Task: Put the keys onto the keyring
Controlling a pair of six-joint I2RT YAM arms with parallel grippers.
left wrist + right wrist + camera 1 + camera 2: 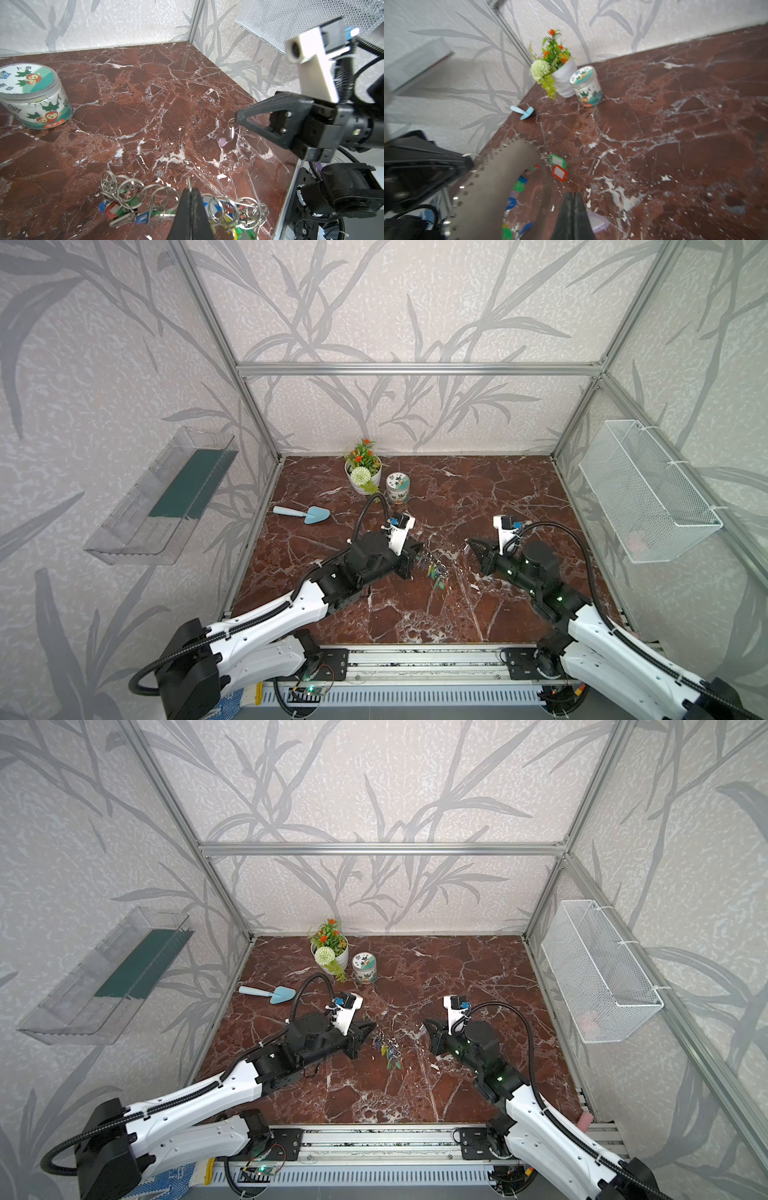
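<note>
Lilac-tagged keys (229,133), pinched in the clenched right gripper (238,118), are best threaded slowly onto the keyring (496,176) clamped steady by the left gripper (190,190).

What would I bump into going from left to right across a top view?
Clear shelf → blue trowel → flower pot → round jar → keyring → wire basket.
</note>
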